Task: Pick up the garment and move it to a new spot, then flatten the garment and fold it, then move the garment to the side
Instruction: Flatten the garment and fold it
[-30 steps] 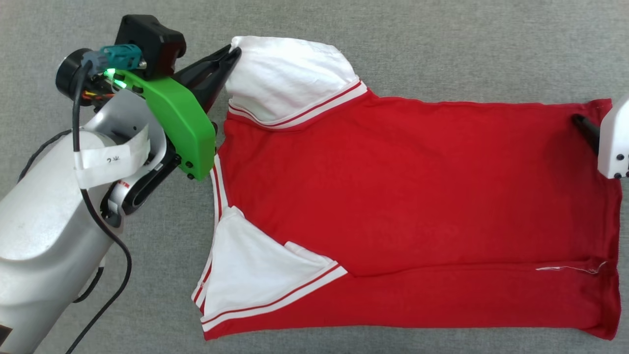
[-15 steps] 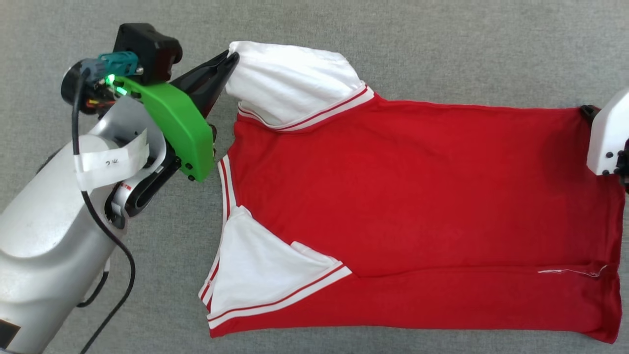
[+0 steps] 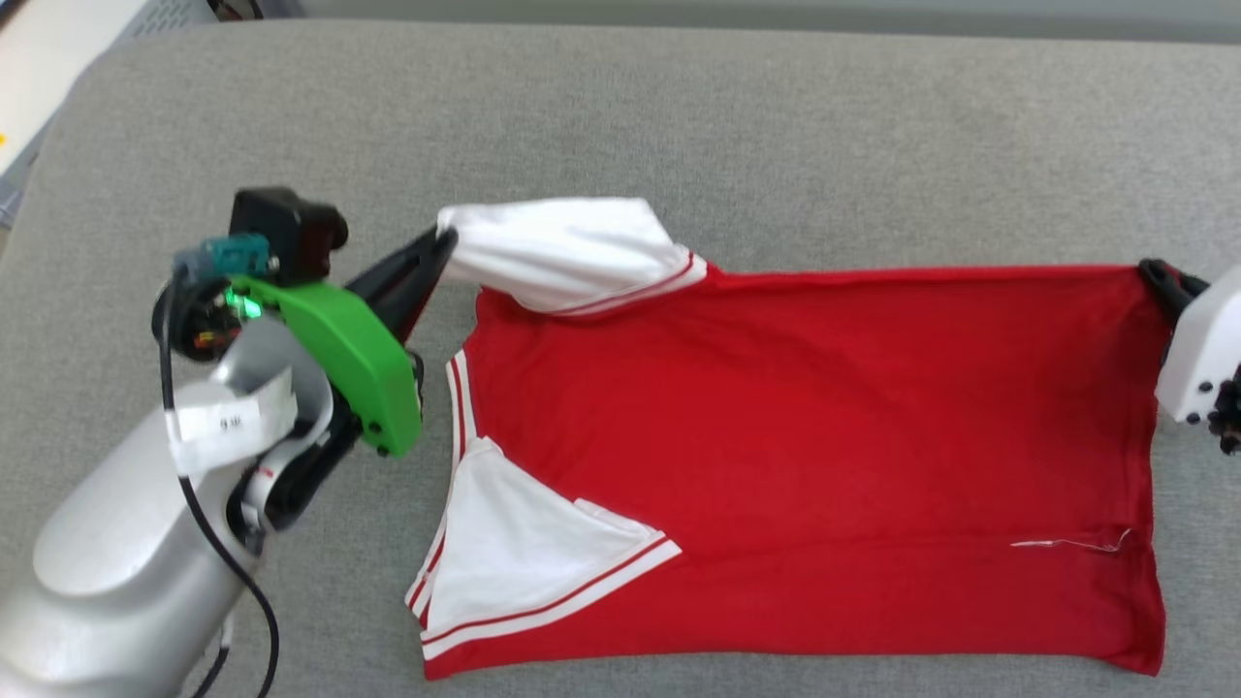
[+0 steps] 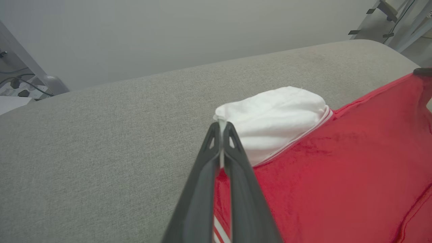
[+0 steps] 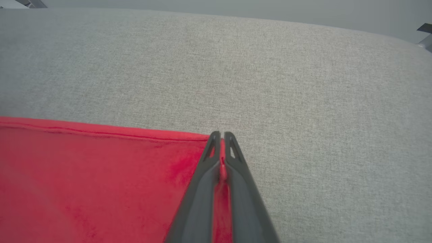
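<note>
the left gripper [image 3: 444, 238] is pressed fully together on the outer tip of the far white sleeve [image 3: 567, 252] of the garment [image 3: 795, 436]. in the left wrist view a thin sliver of white cloth shows pinched between its two dark fingers [image 4: 236, 158], and the sleeve bulges out puffed just past the tips. the right gripper [image 3: 1156, 273] is likewise clamped shut, on the far corner of the red hem. in the right wrist view a strip of red cloth sits squeezed in the narrow slit between its fingers [image 5: 206, 168], right where the hem edge ends. between the two grips the far edge of the garment runs as a straight, taut line. the garment lies spread sideways on the grey fabric surface [image 3: 679, 126], red body facing up, with the striped collar trim [image 3: 458, 407] toward the robot's left and the hem toward its right. the near white sleeve [image 3: 524, 553] lies folded flat over the red body, its striped cuff slanting across. a long crease runs across the near part of the body, and a loose white thread [image 3: 1066, 545] lies close to the hem. a green cover [image 3: 359, 359] and a black cable [image 3: 208, 543] ride on the left arm.
</note>
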You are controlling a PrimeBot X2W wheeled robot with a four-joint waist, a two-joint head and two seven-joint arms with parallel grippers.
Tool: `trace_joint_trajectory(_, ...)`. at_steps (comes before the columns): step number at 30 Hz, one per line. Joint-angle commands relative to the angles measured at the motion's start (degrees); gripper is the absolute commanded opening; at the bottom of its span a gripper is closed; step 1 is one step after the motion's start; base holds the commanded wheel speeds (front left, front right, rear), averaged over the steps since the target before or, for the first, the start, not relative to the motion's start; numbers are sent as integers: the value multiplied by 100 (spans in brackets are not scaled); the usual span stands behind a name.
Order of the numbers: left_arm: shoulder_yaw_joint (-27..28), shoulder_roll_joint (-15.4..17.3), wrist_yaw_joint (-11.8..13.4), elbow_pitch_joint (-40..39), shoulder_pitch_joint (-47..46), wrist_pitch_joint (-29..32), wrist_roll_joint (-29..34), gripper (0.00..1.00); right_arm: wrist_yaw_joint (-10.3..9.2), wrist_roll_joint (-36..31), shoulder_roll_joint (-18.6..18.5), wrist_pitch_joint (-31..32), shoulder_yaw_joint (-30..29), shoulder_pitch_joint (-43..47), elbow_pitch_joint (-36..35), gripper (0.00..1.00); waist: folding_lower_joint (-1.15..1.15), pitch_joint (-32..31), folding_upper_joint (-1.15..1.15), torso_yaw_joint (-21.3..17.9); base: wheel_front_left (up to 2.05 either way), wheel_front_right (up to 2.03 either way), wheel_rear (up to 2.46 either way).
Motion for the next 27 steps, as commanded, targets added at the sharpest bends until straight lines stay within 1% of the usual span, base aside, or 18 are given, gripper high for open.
trace_joint_trajectory(1,-18,61,76,-74,224,-59,-33,0,-4,141,-25,-109,-73,222,-96,0,0,-324,61,-15,0,0,0)
trace_joint_trajectory(8,-211,260,368,-589,1027,8,-79,0,-4,503,-106,-496,-308,1181,-686,0,0,-579,61,41,0,0,0)
trace_joint_trajectory(11,-290,360,496,-806,1378,24,-101,0,-4,643,-146,-590,-312,1560,-911,0,0,-623,61,44,0,0,0)
trace_joint_trajectory(17,-396,483,678,-1106,2028,-36,-237,0,-4,1042,-326,-645,-90,2236,-1236,0,0,-700,61,45,0,0,0)
trace_joint_trajectory(22,-500,570,723,-1265,2420,-32,-346,0,-4,1197,-617,-689,255,2560,-1386,0,0,-707,61,54,0,0,0)
trace_joint_trajectory(27,-575,689,747,-1320,2680,34,-438,0,-4,1337,-943,-727,593,2753,-1358,0,0,-714,61,85,0,0,0)
